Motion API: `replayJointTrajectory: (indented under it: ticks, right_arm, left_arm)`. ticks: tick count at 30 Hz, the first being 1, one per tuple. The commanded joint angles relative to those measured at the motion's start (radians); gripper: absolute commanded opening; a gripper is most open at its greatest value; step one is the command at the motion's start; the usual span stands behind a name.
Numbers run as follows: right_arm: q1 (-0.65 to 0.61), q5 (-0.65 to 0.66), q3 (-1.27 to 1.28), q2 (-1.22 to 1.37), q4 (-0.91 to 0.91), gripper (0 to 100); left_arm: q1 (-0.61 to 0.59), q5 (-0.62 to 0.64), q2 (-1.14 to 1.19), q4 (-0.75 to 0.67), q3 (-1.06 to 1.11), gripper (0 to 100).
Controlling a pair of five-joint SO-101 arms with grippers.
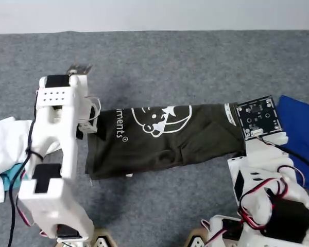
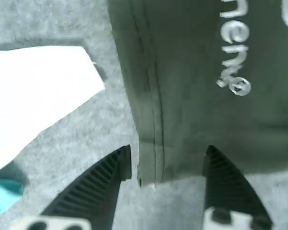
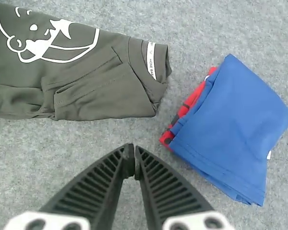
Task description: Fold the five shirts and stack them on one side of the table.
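Observation:
A dark olive shirt [image 1: 159, 136] with a white print lies folded into a long strip across the middle of the grey table. My left gripper [image 2: 168, 167] is open and hangs just over the strip's hem corner [image 2: 151, 158], with one finger on either side of it. The left arm [image 1: 56, 154] stands at the strip's left end. My right gripper [image 3: 134, 160] is shut and empty above bare carpet, between the olive shirt's collar end [image 3: 149, 72] and a folded blue shirt [image 3: 230, 129]. The right arm [image 1: 262, 154] stands by the strip's right end.
A white shirt [image 1: 5, 144] lies at the table's left edge with a teal one [image 1: 7, 180] under it. The blue shirt [image 1: 301, 134] rests on a red one [image 3: 187, 110] at the right edge. Bare carpet [image 1: 185, 62] stretches behind the olive shirt.

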Motion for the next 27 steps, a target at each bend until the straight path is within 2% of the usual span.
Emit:
replayJointTrajectory:
  ticks: [1, 16, 23, 27]
  right_arm:
    - [0.007, 0.011, -0.005, -0.002, 0.005, 0.9]
    - [0.008, 0.011, -0.005, -0.002, 0.008, 0.9]
    - [0.008, 0.011, -0.005, -0.002, -0.002, 0.9]
    - [0.008, 0.011, -0.005, -0.002, -0.002, 0.9]
  left_arm:
    - [0.008, -0.028, 0.032, -0.057, -0.004, 25]
    - [-0.029, -0.078, 0.189, -0.216, -0.004, 25]
    - [-0.025, -0.072, 0.292, -0.198, -0.071, 21]
    - [-0.008, -0.072, 0.414, -0.104, -0.196, 18]
